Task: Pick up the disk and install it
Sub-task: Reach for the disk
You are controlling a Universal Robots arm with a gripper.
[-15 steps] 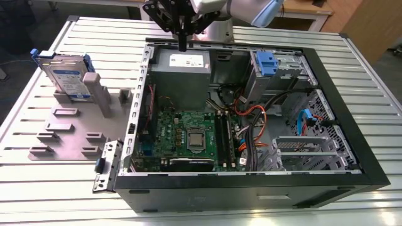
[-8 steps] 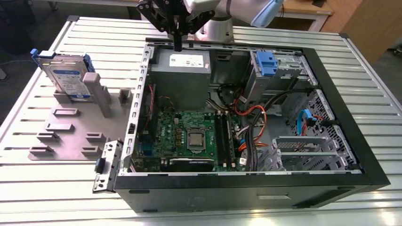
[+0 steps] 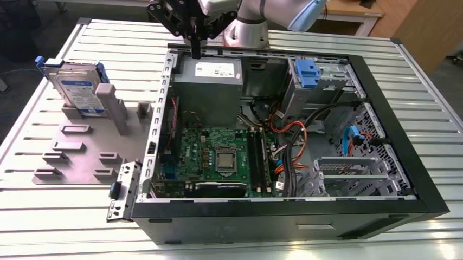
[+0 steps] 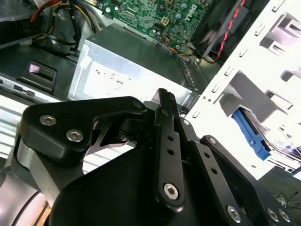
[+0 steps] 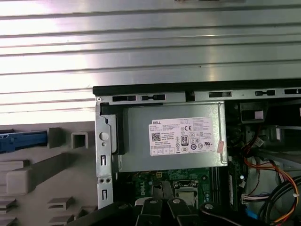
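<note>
Silver and blue, the disk (image 3: pixel 76 86) stands on edge in a grey rack (image 3: pixel 79 157) at the upper left of the exterior view. It is well apart from the open computer case (image 3: pixel 253 225), with bare slatted table (image 3: pixel 43 216) only beyond its left and top. Its white-and-blue label is too small to read. The claw (image 3: pixel 196 53) hangs over the case's far rim, just above the grey box (image 3: pixel 210 81) with a white sticker, its fingers pressed together and holding nothing.

A ribbed metal worktop (image 3: pixel 108 43) carries an open computer case (image 3: pixel 289 223) and, at the exterior view's left, a grey fixture plate (image 3: pixel 90 142) that seems to touch the case's side.
</note>
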